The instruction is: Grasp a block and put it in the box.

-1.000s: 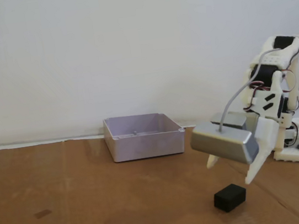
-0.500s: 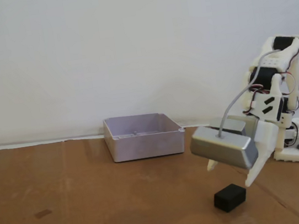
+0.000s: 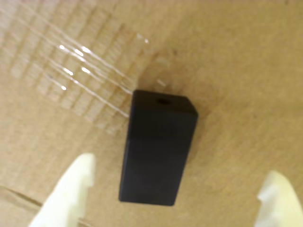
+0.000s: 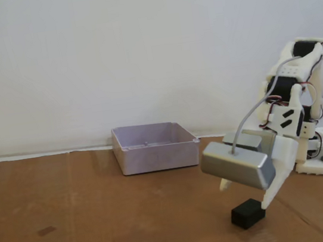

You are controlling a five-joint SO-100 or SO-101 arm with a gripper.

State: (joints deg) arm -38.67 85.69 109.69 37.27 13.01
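Note:
A black rectangular block [image 3: 157, 148] with a small hole in its top end lies on brown cardboard. In the fixed view the block [image 4: 247, 213] sits on the cardboard at the lower right. My gripper [image 3: 180, 196] is open; its pale fingers [image 3: 71, 189] stand apart on either side of the block, just above it. In the fixed view the gripper [image 4: 243, 190] hangs over the block without touching it. The open grey box [image 4: 153, 147] stands at the back of the cardboard, left of the arm and well apart from the block.
The cardboard sheet [image 4: 102, 213] covers the table. A strip of clear tape [image 3: 80, 75] shines on it beyond the block. The arm's base [image 4: 318, 147] stands at the right edge. A white wall is behind.

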